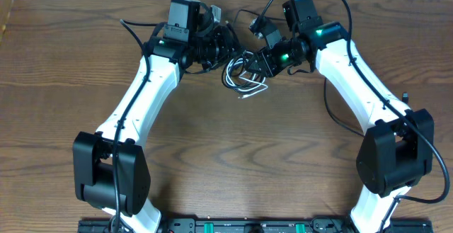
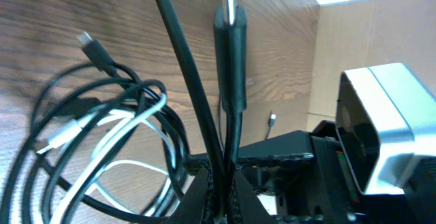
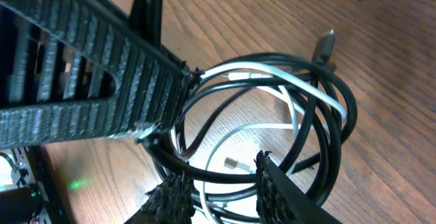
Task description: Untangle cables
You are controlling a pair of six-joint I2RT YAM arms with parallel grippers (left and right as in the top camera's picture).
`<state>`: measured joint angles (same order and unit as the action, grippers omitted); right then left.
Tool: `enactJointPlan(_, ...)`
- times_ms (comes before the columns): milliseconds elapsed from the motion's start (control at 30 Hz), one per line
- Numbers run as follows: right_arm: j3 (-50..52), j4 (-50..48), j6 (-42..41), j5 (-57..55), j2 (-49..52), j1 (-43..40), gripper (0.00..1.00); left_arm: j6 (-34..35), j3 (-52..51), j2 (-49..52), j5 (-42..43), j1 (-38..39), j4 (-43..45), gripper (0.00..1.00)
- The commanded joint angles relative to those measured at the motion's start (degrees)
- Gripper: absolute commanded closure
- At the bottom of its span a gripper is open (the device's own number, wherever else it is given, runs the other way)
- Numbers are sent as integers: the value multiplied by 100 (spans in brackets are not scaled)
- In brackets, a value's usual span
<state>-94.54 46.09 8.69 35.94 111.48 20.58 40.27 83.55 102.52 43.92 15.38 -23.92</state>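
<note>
The cables [image 1: 242, 77] hang tangled at 12 o'clock above the worktop [image 1: 71, 63]. The left claw [image 2: 221, 183] is clamped on a black cable [image 2: 230, 67]. The right claw [image 3: 220, 169], fingers apart, straddles them. It should pinch one strand only, then draw gently toward 3 o'clock.

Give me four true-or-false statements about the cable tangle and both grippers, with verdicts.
1. The bundle of thin black and white cables hangs above the brown wooden table. True.
2. The left gripper is wide open. False: it is shut on a thin black cable.
3. The white cable lies apart from the black ones. False: it threads through their loops.
4. The right gripper's jaws stand apart, with cable loops between them. True.
</note>
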Motion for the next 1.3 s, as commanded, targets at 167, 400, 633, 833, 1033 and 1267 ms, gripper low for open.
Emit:
enactJointPlan(167, -101, -57, 125, -131, -155, 155, 71, 474, 107, -127, 957, 11, 63, 92)
enactJointPlan(400, -101, -273, 96, -155, -155, 179, 77, 763, 105, -127, 1178, 11, 61, 92)
enactJointPlan(633, -105, -511, -713, -409, -157, -28, 99, 546, 105, -127, 966, 0, 61, 92)
enactJointPlan(833, -105, -496, -1342, -476, -356, -450, 99, -269, 105, -127, 160, 0, 11, 92)
enactJointPlan(1033, -105, -256, -1552, -476, -750, -728, 99, -769, 105, -127, -1408, 7, -570, 88)
enactJointPlan(1267, -103, 149, -1683, -474, -822, -673, 99, -1027, 105, -127, -1676, 24, -807, 65)
